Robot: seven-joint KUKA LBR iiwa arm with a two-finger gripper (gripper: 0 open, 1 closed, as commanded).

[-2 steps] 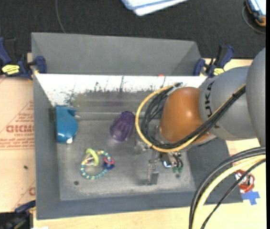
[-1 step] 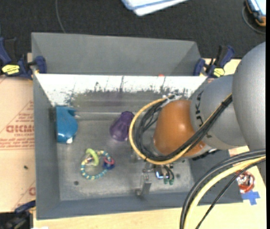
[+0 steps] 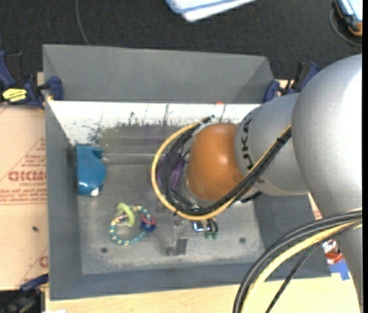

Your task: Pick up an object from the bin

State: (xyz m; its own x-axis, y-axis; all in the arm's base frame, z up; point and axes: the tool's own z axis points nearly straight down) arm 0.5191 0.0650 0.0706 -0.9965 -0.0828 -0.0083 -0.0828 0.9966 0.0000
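Note:
My gripper (image 3: 180, 238) reaches down to the bin floor near the front middle, just below the arm's orange cover. A small blue and green thing (image 3: 204, 227) lies right beside it on its right. To its left lies a ring of green and blue beads with a yellow-green and red piece (image 3: 130, 223). A purple thing (image 3: 176, 172) shows partly behind the cables, mostly hidden by the arm.
A blue box-like thing (image 3: 90, 170) with a white end lies against the left wall of the bin. The arm and its cables cover the right half of the bin.

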